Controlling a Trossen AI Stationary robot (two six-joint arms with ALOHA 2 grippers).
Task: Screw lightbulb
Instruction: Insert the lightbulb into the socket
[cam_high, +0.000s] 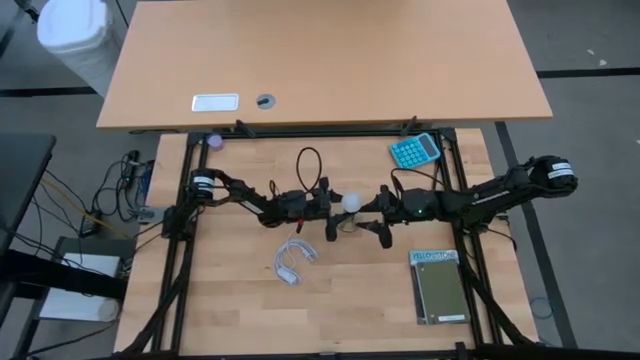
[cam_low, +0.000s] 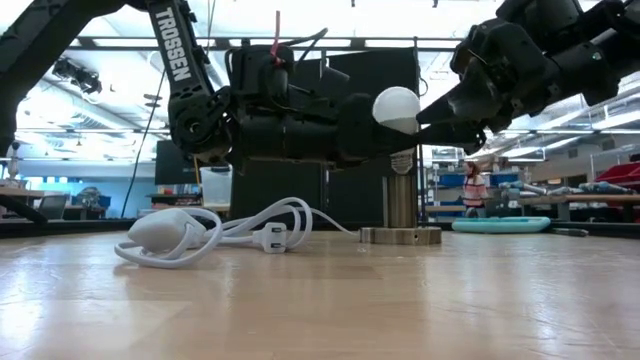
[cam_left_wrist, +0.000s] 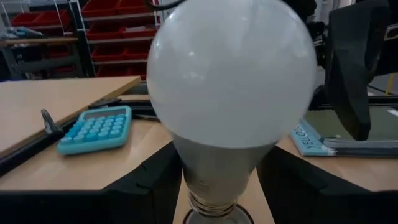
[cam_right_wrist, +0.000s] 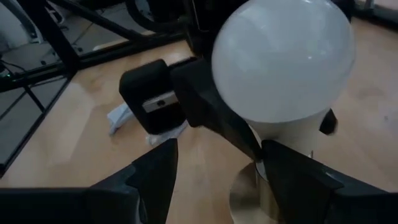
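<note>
The left hand (cam_left_wrist: 217, 186) is clamped on the bulb (cam_high: 351, 202) – upright over the socket (cam_low: 400, 236) for threading – while the right hand (cam_right_wrist: 217, 168) flanks its neck, fingers apart.

Workshop: red parts bins (cam_left_wrist: 93, 18), shelving

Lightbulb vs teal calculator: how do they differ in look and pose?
The lightbulb is white and rounded; the teal calculator is flat and rectangular. The lightbulb stands upright on the socket post between the left gripper and right gripper; the calculator lies flat, untouched. Both are over the wooden table.
</note>
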